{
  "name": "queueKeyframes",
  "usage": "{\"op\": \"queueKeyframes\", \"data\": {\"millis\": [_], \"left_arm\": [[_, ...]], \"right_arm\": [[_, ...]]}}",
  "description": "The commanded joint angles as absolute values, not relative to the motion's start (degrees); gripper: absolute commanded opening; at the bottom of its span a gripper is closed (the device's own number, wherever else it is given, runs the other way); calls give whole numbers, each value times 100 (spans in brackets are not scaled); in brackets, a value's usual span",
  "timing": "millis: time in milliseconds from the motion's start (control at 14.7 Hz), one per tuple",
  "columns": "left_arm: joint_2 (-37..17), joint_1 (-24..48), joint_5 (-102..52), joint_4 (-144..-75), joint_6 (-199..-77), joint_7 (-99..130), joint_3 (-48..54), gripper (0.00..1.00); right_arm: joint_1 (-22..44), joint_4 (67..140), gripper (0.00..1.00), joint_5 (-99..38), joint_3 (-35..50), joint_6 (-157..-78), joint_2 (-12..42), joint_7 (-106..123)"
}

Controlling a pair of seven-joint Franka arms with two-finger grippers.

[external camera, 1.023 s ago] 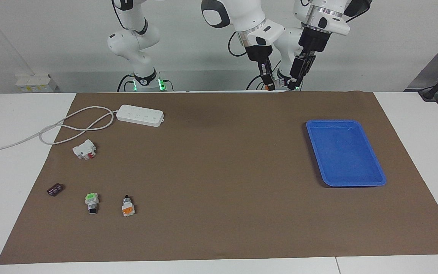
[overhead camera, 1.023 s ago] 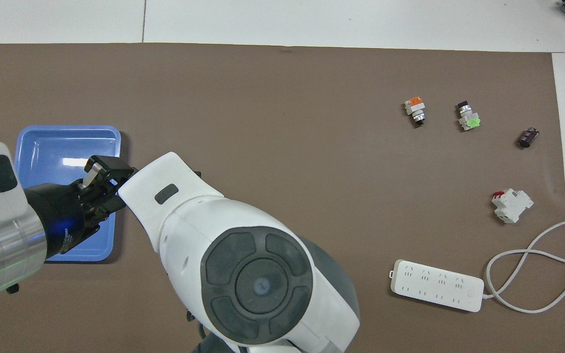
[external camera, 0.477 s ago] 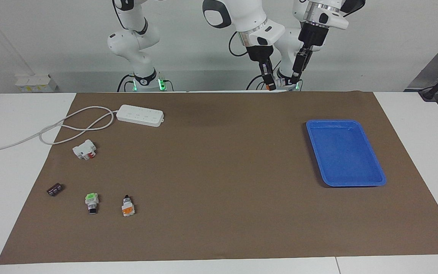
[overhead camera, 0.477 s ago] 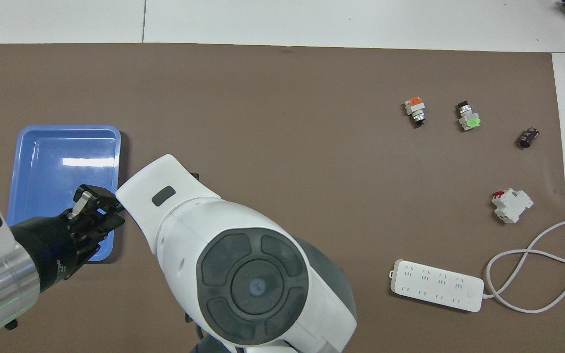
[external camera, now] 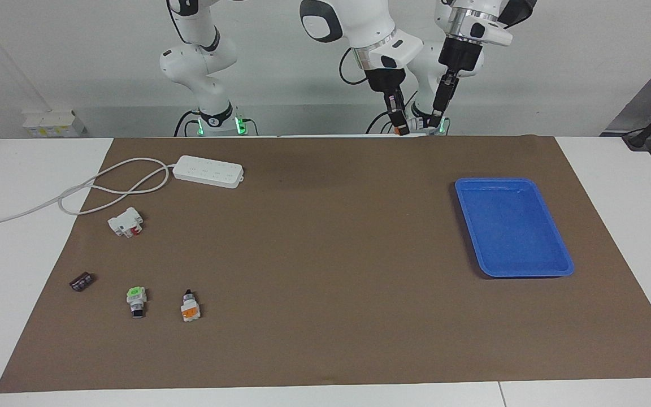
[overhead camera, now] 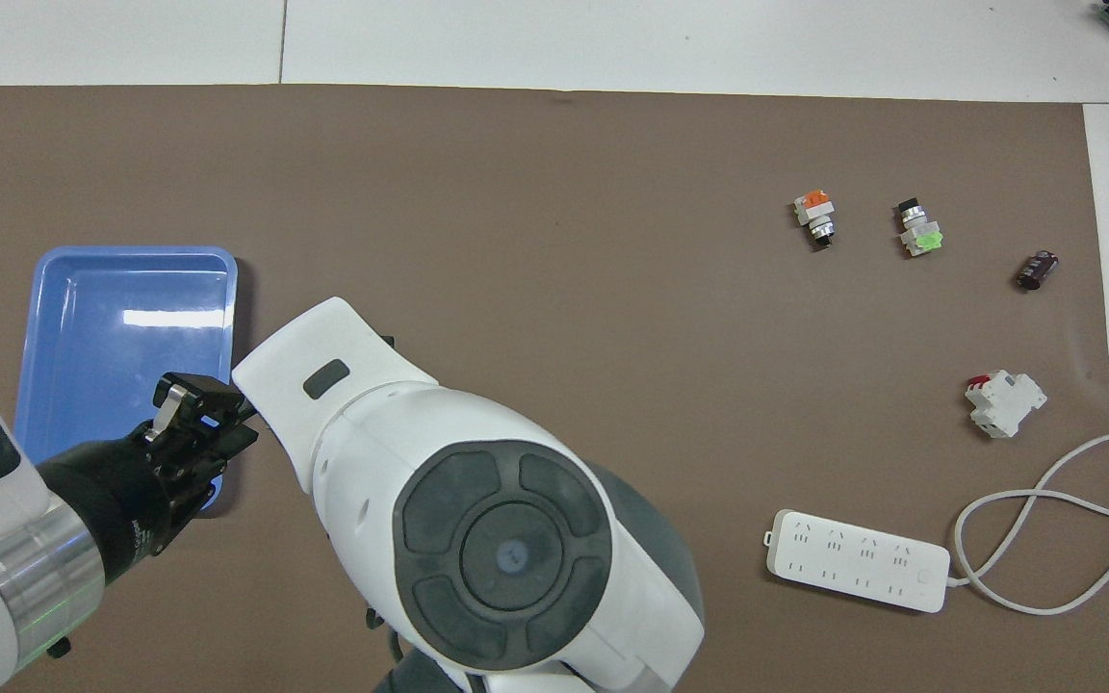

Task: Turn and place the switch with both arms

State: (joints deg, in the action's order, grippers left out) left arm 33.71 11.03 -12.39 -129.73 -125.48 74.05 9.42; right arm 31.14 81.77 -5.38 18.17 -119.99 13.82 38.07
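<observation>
Clearly the switch (external camera: 190, 309) lay untouched on the brown mat (external camera: 331, 254), toward the right arm's end of the table (external camera: 20, 254) and among the things farthest from the robots. It rested on its side, with its black knob pointing toward the robots and its orange face turned up. Just beside it, farther toward that end, lay a green-capped switch (external camera: 135, 299), and past that a small dark cylinder (external camera: 81, 281). A white block (external camera: 126, 221) with a red part sat nearer to the robots than these. Nearer again lay a power strip (external camera: 208, 170), its cord (external camera: 105, 186) looping off the mat.

Both grippers hung in the air close together, over the mat's edge nearest the robots and toward the left arm's end. Both were well apart from the switch. The right arm reached across from its base, and the right gripper (external camera: 398, 125) pointed down with its fingers clenched. An orange speck showed at its tip, and what that was could not be told. The left gripper (external camera: 435, 118) hung just beside it, also pointing down. Whether it was open or closed could not be told in either view. From overhead the left gripper (overhead camera: 191, 409) covered a corner of the blue tray (external camera: 551, 265), which sat on the mat at the left arm's end.
</observation>
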Motion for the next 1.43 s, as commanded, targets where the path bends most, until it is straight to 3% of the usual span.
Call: {"op": "queueKeyframes", "data": {"millis": [0,1364], "left_arm": [[3560,1169,-1310,-13192,-12787,7576,932,34],[3674,1213,-1310,-13386,-13140,8042,1002,24]], "right_arm": [[3050,8060,0,-633,1863,-11944,1433,3955],[3067,8068,0,-624,1863,-11900,1406,3955]]}}
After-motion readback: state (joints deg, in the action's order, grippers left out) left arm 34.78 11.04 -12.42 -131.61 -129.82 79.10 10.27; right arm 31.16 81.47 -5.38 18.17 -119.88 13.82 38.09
